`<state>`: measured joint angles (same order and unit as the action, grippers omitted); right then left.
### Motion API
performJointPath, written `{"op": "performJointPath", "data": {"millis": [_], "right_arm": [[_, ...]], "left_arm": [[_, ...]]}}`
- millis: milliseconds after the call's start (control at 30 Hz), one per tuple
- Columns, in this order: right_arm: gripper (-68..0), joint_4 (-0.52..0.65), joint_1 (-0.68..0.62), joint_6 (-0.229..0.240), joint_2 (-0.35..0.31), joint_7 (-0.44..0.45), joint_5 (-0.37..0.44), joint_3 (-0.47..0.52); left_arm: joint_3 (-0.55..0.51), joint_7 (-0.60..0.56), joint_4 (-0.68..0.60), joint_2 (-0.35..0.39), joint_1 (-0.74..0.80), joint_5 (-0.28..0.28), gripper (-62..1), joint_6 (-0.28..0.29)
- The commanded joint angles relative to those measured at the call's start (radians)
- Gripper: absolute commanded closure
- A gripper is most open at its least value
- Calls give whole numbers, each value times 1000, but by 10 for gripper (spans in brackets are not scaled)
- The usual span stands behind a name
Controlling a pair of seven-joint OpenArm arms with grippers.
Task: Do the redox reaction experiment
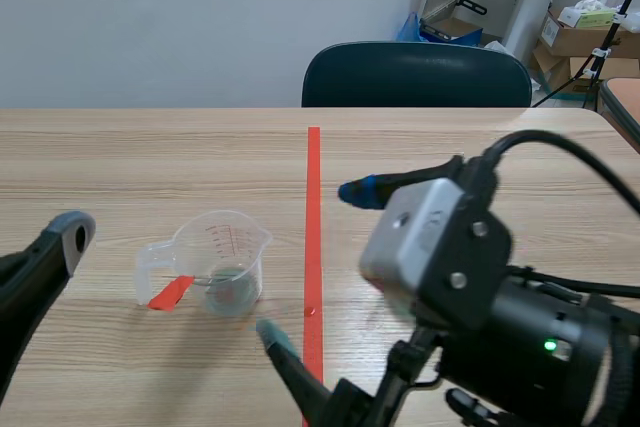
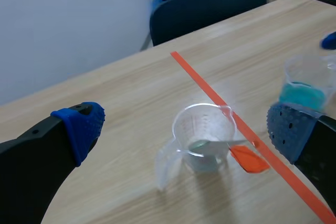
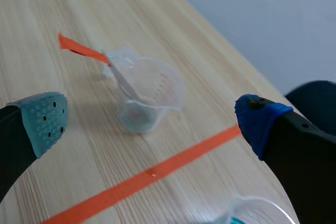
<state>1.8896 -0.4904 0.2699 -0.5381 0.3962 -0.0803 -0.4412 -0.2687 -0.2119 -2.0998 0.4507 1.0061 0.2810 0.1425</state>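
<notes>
From the camera between the arms, a clear measuring cup (image 1: 218, 259) stood on the wooden table (image 1: 140, 162) just left of the orange-red tape line (image 1: 313, 197), with an orange-handled spoon (image 1: 172, 292) resting in it. The right claw (image 1: 316, 261) hung beside the cup at the line, fingers wide apart, while a single finger (image 1: 62, 244) of the left arm showed at the edge. The left wrist camera showed the left claw (image 2: 184, 129) spread open, the measuring cup ahead between its fingers, and a second cup (image 2: 307, 85) holding blue liquid across the line. The right wrist camera showed its own claw parted, the measuring cup ahead and the second cup's rim close beneath.
</notes>
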Motion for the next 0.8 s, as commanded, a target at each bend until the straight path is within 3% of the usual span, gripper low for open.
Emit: {"op": "performJointPath", "data": {"millis": [0,200,400,600,767], "right_arm": [[-679,55,-57,-24,-14,14,22,42],[-679,204,-273,-70,-23,-18,116,249],[-679,243,-364,-75,-23,-35,211,400],[-679,243,-362,-60,-24,-68,254,467],[-679,243,-362,-53,-24,-88,253,467]], "left_arm": [[3,8,-14,-22,-33,-11,-623,32],[3,78,-14,-57,-152,-42,-623,145],[3,154,-14,-56,-237,-42,-623,169],[3,180,-14,-51,-293,-42,-623,219],[3,175,-14,-51,-295,-42,-623,222]]}}
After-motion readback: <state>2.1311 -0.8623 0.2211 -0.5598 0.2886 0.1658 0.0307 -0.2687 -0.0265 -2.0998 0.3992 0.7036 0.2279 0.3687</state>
